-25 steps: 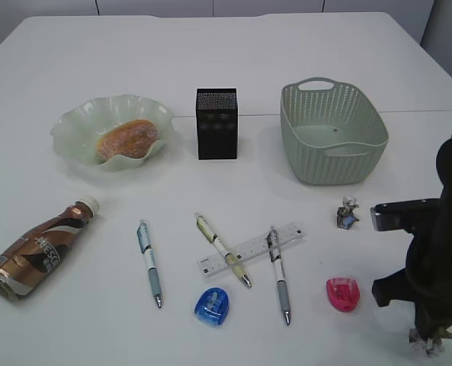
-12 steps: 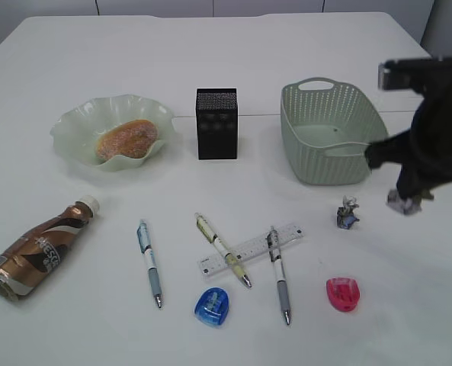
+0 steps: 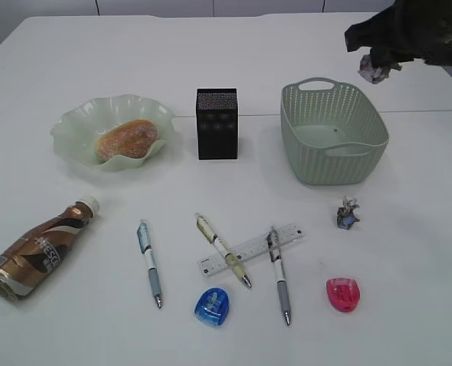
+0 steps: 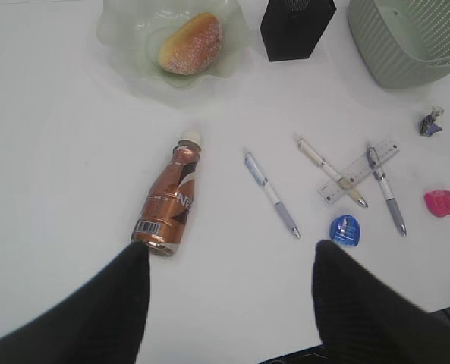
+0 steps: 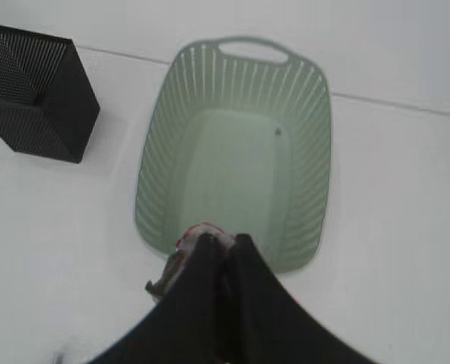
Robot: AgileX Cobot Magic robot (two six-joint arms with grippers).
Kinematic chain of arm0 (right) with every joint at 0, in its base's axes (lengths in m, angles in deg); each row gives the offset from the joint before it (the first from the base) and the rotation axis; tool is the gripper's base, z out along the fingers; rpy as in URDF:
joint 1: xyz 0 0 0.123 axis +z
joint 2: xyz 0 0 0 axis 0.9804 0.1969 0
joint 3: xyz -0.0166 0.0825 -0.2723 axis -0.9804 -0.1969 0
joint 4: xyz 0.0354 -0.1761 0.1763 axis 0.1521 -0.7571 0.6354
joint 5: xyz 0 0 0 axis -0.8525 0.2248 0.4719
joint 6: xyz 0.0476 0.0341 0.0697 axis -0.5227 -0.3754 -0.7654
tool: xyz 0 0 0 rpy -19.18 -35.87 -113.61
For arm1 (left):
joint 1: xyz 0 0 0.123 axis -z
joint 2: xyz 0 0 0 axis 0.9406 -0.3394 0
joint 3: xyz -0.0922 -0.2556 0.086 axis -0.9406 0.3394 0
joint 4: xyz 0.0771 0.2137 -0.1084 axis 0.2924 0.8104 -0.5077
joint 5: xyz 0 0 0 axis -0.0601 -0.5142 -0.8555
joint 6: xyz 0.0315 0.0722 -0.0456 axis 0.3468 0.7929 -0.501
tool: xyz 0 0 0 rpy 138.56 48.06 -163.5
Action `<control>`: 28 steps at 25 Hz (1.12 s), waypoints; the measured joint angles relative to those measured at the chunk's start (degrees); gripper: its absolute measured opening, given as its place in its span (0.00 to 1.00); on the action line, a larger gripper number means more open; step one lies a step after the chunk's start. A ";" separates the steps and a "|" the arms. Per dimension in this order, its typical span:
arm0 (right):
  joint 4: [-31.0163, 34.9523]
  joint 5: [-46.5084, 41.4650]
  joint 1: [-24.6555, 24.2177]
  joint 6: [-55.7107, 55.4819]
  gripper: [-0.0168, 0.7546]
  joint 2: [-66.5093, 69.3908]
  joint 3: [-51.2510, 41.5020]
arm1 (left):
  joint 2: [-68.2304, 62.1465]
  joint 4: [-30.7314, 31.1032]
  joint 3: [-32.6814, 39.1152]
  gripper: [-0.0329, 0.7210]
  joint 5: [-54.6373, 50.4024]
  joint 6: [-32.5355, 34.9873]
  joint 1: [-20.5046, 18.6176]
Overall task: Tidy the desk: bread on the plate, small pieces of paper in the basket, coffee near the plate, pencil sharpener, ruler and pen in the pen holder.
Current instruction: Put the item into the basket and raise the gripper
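up high, right end effector [image 3: 378, 65] clenched on a paper wad [image 3: 373, 69] above the basket [image 3: 334, 160], left end effector [image 4: 228, 296] released

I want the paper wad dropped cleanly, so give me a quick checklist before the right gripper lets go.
1. Right gripper shut on a paper wad: ok.
2. Wad directly above the basket: cannot tell; the wrist view puts it near the rim's edge.
3. Basket empty and upright: ok.
4. Pen holder apart from the basket: ok.
5. Second paper wad in the basket: not ok, it lies on the desk.
6. Left gripper open, away from the drop: ok.
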 joint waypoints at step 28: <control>-3.81 14.57 -3.96 -10.59 0.06 23.96 10.94 | 0.00 -1.58 0.00 0.69 0.00 0.00 0.00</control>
